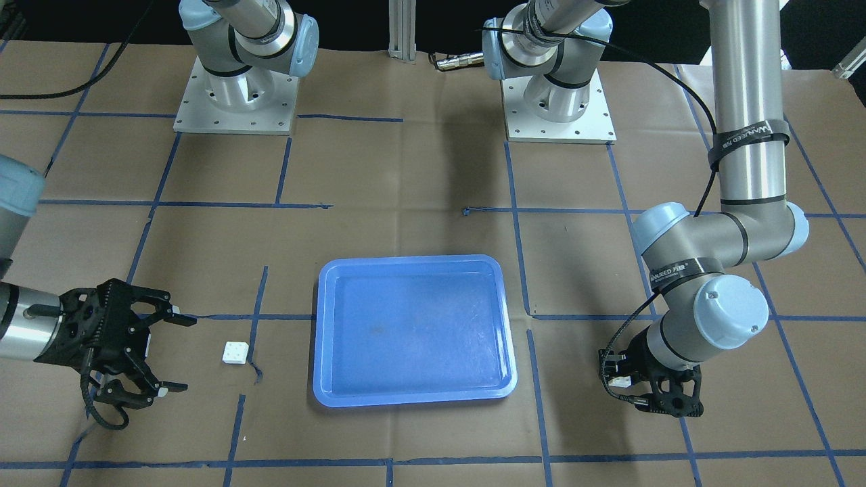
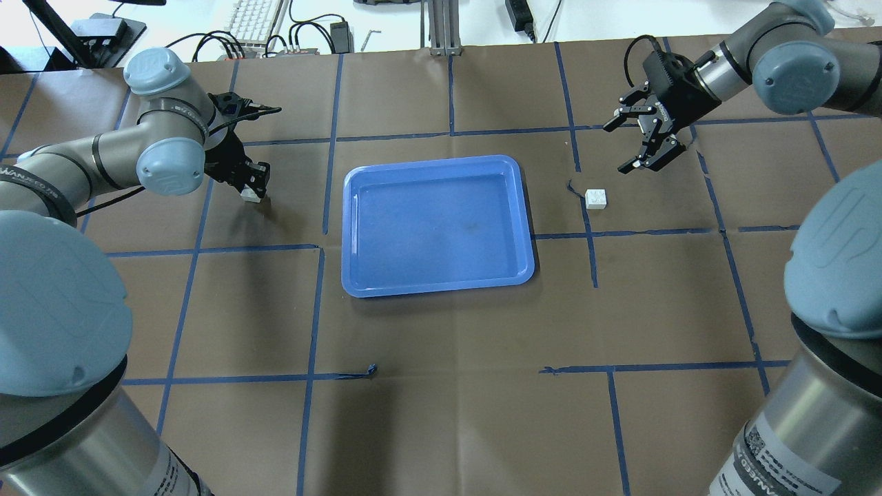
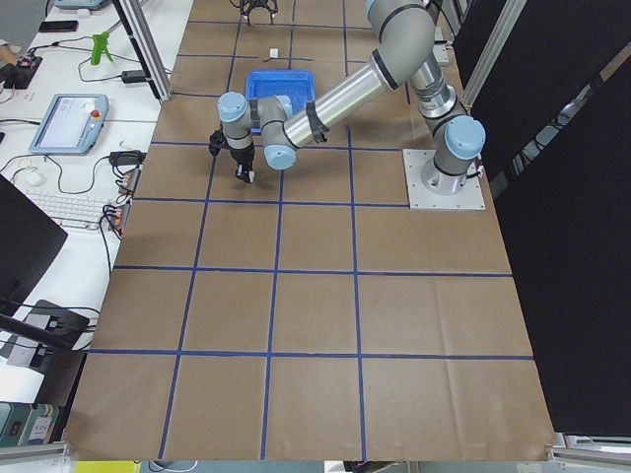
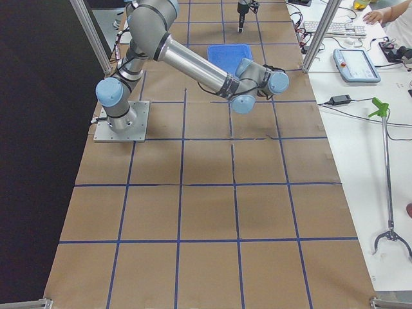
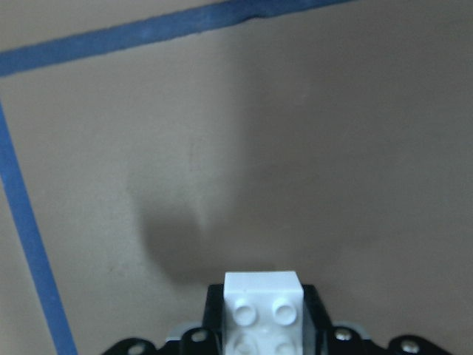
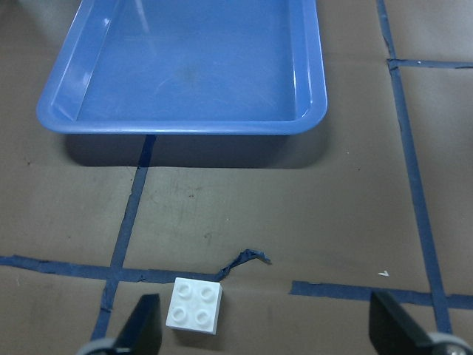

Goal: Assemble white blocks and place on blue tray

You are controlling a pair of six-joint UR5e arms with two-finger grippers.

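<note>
The blue tray [image 1: 413, 331] lies empty at the table's middle; it also shows in the overhead view [image 2: 437, 224] and the right wrist view [image 6: 192, 66]. One white block [image 1: 235, 352] lies studs up on the paper to the tray's right in the overhead view [image 2: 595, 198]. My right gripper [image 2: 618, 147] is open and empty, a short way beyond that block [image 6: 195, 305]. My left gripper [image 2: 248, 182] is shut on the other white block [image 5: 264, 307], low over the paper left of the tray [image 1: 618, 381].
Brown paper with a blue tape grid covers the table. The two arm bases [image 1: 235, 95] [image 1: 558, 101] stand on the robot's side. A keyboard and cables [image 2: 275, 27] lie beyond the far edge. A torn bit of tape [image 6: 244, 260] sits by the loose block.
</note>
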